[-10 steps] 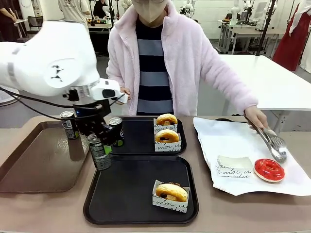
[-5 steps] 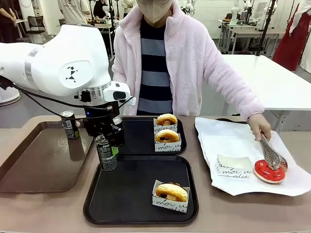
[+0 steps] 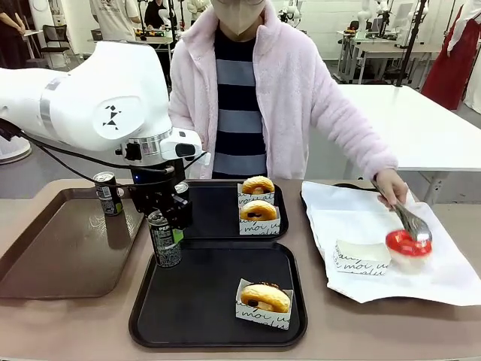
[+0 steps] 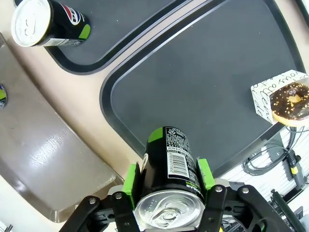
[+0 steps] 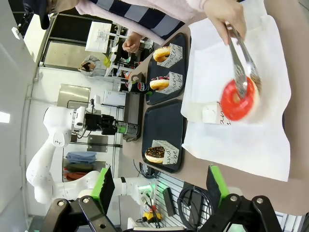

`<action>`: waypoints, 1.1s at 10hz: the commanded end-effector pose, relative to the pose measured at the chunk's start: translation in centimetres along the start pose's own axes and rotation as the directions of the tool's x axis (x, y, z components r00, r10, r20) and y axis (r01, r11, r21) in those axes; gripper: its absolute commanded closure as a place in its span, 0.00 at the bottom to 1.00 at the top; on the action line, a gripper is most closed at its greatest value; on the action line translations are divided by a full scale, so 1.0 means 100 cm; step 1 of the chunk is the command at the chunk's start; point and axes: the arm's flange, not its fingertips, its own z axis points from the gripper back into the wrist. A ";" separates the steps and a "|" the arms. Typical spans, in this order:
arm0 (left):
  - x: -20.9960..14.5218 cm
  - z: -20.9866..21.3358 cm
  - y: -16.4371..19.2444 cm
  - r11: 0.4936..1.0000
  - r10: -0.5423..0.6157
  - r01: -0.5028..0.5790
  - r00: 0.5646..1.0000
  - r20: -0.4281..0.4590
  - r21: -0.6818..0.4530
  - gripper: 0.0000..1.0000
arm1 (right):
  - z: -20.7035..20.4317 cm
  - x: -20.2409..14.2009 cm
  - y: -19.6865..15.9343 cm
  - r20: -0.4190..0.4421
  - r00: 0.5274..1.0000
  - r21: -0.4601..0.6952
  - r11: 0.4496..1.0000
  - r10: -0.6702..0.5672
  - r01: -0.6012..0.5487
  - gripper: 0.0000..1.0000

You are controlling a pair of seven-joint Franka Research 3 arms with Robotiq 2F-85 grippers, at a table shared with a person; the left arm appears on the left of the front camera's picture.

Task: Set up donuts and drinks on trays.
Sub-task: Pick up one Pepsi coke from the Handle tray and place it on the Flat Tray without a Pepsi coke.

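My left gripper [image 3: 167, 219] [image 4: 166, 175] is shut on a black drink can [image 3: 165, 242] [image 4: 169, 162], held upright over the far left corner of the near black tray [image 3: 203, 316] [image 4: 217, 67]. That tray carries a chocolate donut [image 3: 264, 298] [image 4: 290, 100] in a paper sleeve. On the far black tray [image 3: 218, 218] [image 4: 111, 19] are two sleeved donuts [image 3: 258, 210] and a second can [image 4: 46, 21]. A third can [image 3: 107, 193] stands on the brown tray. My right gripper [image 5: 161, 186] is open and holds nothing.
The person's hand [image 3: 391, 184] holds tongs [image 3: 412, 222] around a red-glazed donut [image 3: 406, 242] [image 5: 237, 99], lifted above a white paper sheet [image 3: 361, 218]. An unfilled paper sleeve [image 3: 362, 257] lies on that sheet. The brown tray [image 3: 60, 248] takes up the table's left side.
My left gripper moved the can slightly rightward over the near tray's corner. The person's tongs closed on the red donut and lifted it off the paper.
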 end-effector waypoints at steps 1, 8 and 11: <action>0.012 -0.003 -0.009 1.000 -0.012 0.011 1.000 0.026 0.016 0.42 | -0.001 0.002 0.000 0.006 1.000 0.020 1.000 0.007 -0.007 0.00; 0.061 -0.028 -0.021 0.999 0.011 -0.009 0.999 0.034 -0.046 0.42 | -0.001 0.002 0.000 0.006 1.000 0.020 1.000 0.007 -0.007 0.00; 0.064 -0.047 -0.017 0.999 -0.002 0.003 1.000 0.022 -0.044 0.42 | -0.001 0.002 0.000 0.006 1.000 0.020 1.000 0.007 -0.007 0.00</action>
